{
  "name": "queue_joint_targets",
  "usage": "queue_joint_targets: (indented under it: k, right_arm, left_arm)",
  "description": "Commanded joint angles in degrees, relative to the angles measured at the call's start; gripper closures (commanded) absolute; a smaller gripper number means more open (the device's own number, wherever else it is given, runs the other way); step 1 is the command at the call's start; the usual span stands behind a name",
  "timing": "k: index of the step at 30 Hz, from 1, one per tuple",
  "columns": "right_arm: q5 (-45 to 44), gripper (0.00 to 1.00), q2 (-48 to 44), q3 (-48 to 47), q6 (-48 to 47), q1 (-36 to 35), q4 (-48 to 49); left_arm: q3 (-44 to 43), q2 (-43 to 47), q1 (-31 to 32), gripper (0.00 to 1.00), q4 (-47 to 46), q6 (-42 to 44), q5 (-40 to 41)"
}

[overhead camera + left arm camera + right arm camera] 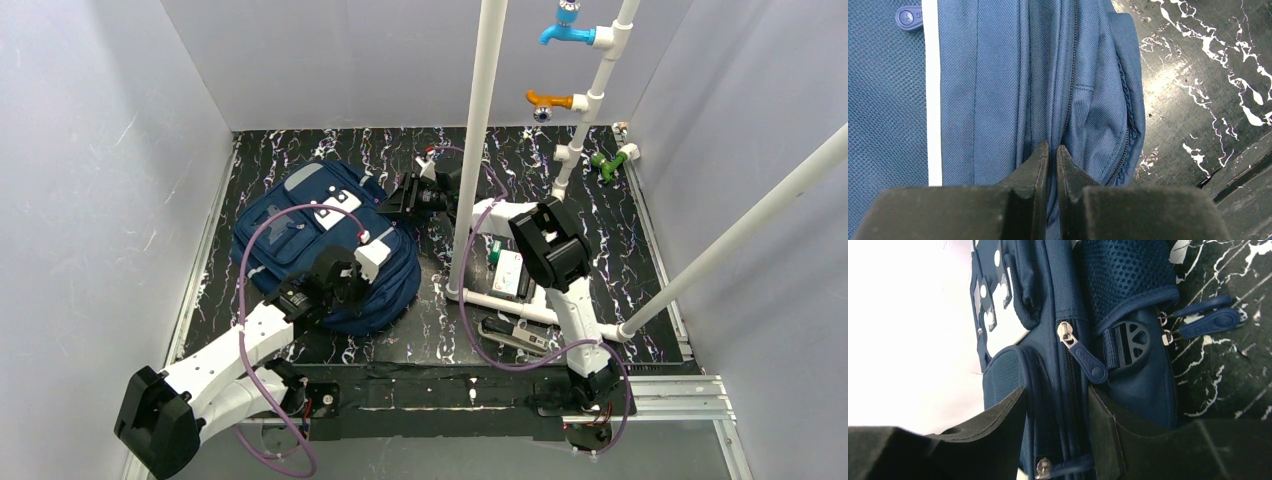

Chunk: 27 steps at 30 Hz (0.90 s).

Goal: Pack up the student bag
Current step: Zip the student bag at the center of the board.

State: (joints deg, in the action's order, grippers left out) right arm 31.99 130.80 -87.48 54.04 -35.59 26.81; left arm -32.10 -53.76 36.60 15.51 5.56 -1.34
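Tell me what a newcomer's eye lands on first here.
The big navy student bag lies left of centre on the black marbled table. The left fingers pinch its fabric; the right fingers straddle a zipped edge. A blue tap and orange tap sit on white pipes at the back right.

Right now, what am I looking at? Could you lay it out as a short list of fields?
Main item: navy student bag, lying flat on the dark marbled table
Left claw: shut, pinching bag fabric beside a zipper line
Right claw: jaws apart, either side of a zippered seam of the bag
Nearest detail: zipper pull just beyond the right claw
Backdrop: white pipes with coloured taps
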Motion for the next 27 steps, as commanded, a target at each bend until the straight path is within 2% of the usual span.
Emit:
queue_joint_targets:
  k: [1, 3, 5, 7, 9, 12, 13, 14, 17, 19, 20, 22, 25, 27]
  right_arm:
    - [1.4, 0.44, -6.6, 2.7, 0.7, 1.6, 3.1]
    - [2.8, 0.37, -7.3, 3.2, -0.1, 1.9, 2.3]
    - [4.3, 0.25, -8.0, 3.5, -3.7, 2.1, 0.6]
    - [7.1, 0.16, -8.4, 3.2, -10.7, 2.5, -1.1]
    - [10.4, 0.12, -8.7, 2.2, -17.8, 3.8, -3.2]
    - [14.3, 0.11, -9.8, 0.5, -34.0, 5.3, -9.3]
    - [13.2, 0.11, -10.1, -0.6, -44.8, 5.3, -14.2]
    - [11.6, 0.11, -10.1, -1.7, -51.2, 5.1, -19.5]
    - [9.2, 0.08, -8.8, -4.4, -62.9, 5.6, -28.4]
    - [14.1, 0.02, -8.2, -6.2, -74.7, 5.7, -35.0]
    - [12.2, 0.02, -8.6, -6.8, -77.4, 5.5, -36.7]
    - [9.8, 0.02, -9.4, -5.7, -78.8, 5.5, -34.0]
    - [12.6, 0.04, -9.2, -5.4, -83.9, 5.5, -33.6]
    - [17.5, 0.11, -8.7, -6.0, -91.6, 5.5, -36.3]
  left_arm:
    - [-2.1, -0.8, 0.5, 1.00, 1.3, 0.6, -2.4]
    - [-2.2, -1.1, 0.5, 1.00, 1.3, 0.6, -2.4]
    - [-2.3, -1.1, 0.5, 1.00, 1.3, 0.7, -2.6]
    - [-2.1, -0.6, 0.5, 1.00, 1.4, 0.5, -2.5]
    - [-1.9, 0.1, 0.5, 1.00, 1.6, 0.2, -2.3]
    - [-1.8, 0.8, 0.4, 1.00, 2.2, -0.3, -2.8]
    - [-1.8, 1.0, 0.4, 1.00, 2.2, -0.3, -3.0]
    - [-1.8, 1.0, 0.5, 1.00, 2.2, -0.4, -3.1]
    - [-1.9, 0.7, 0.5, 1.00, 2.0, -0.2, -3.2]
    - [-2.2, 0.1, 0.5, 1.00, 2.0, -0.1, -3.6]
    - [-2.3, -0.3, 0.5, 1.00, 2.0, -0.1, -3.8]
    - [-2.5, -0.8, 0.5, 1.00, 2.1, 0.0, -4.0]
    - [-2.5, -0.8, 0.5, 1.00, 2.1, -0.1, -3.9]
    - [-2.5, -0.7, 0.5, 1.00, 2.1, -0.3, -4.0]
